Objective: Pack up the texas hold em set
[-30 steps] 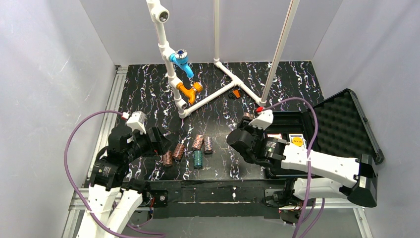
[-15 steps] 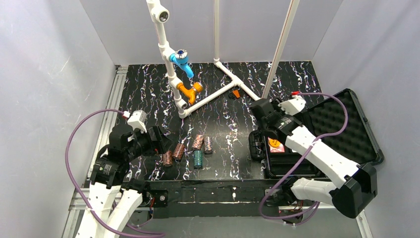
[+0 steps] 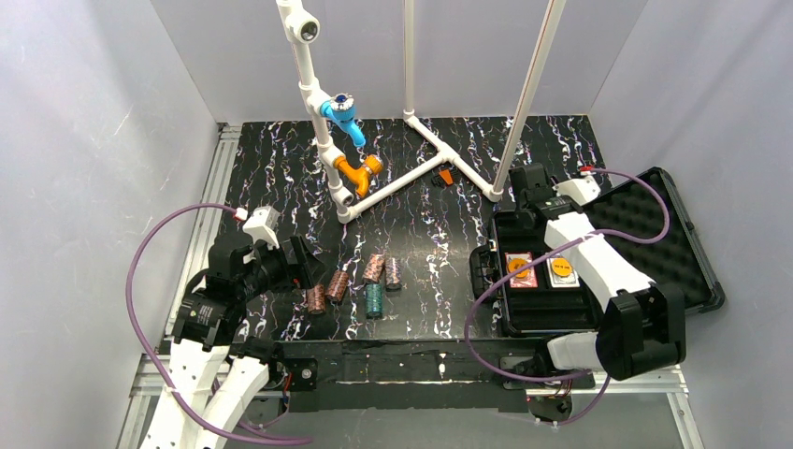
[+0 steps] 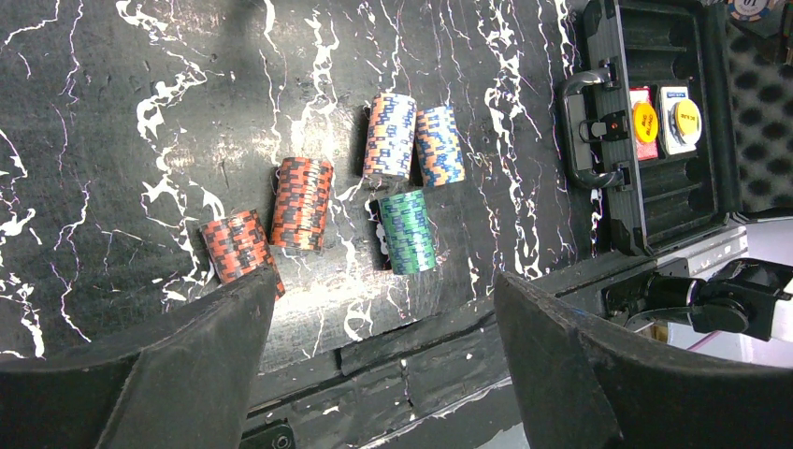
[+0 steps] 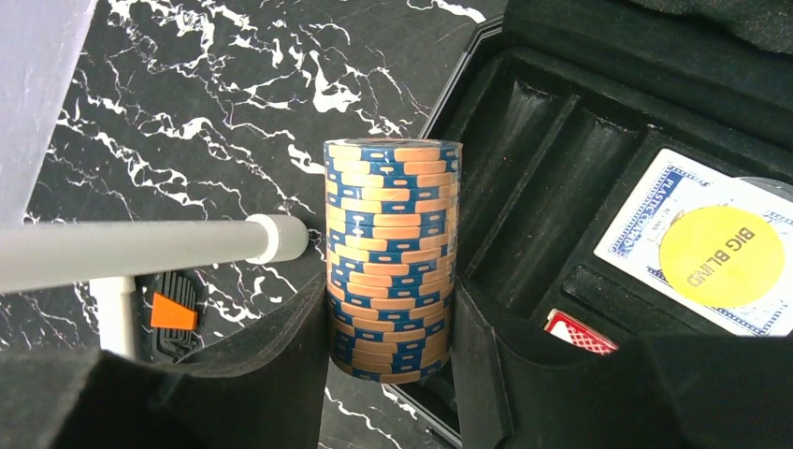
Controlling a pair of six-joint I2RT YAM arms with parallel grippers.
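Several chip stacks lie on their sides on the black marbled table: two reddish ones [image 4: 238,245] [image 4: 301,203], a white-blue one [image 4: 390,136], an orange-blue one [image 4: 439,145] and a teal one [image 4: 407,231]. My left gripper [image 4: 383,290] hovers open just near of them, holding nothing; from above it [image 3: 299,267] sits left of the stacks [image 3: 374,299]. The black case [image 3: 645,234] lies open at the right with two card decks [image 3: 521,270] [image 3: 561,270] inside. My right gripper [image 5: 393,323] is shut on an upright tan-and-blue chip stack [image 5: 393,243] above the case's far-left corner [image 3: 526,184].
A white pipe frame [image 3: 411,173] with blue [image 3: 341,117] and orange fittings [image 3: 357,171] stands at the back. One pipe end [image 5: 271,238] and a small orange clip [image 5: 173,311] lie just left of the held stack. Empty foam slots [image 5: 561,187] run beside the decks.
My right arm has swung from the case's near-left side to its far-left corner, carrying the tan-and-blue stack. The left arm and the lying stacks have stayed put.
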